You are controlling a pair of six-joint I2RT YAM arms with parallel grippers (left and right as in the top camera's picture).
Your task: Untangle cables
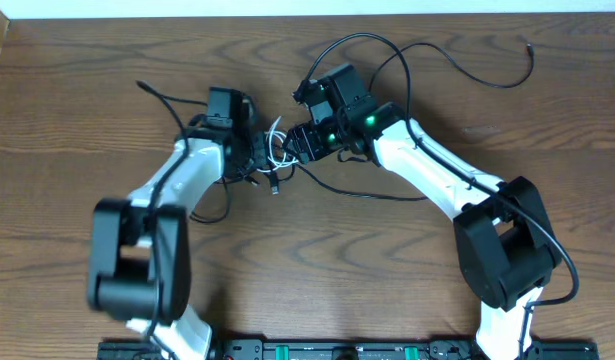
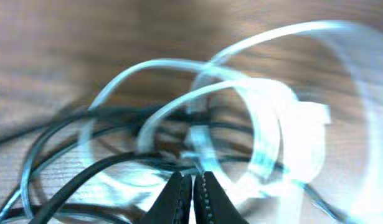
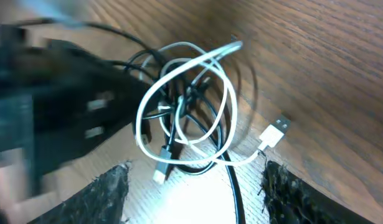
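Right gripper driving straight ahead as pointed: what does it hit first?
Probably the white cord's loops, lying tangled with the black cord dead ahead of the open right gripper; depth is unclear.

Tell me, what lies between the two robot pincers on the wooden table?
The overhead view shows the coiled thin white cord, tangled with the thin black cord, between the left pincer and the right pincer.

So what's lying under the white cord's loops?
Black cord loops lie under and thread through the white cord, on the wooden table. The left pincer covers one side of the coil, hiding what's beneath.
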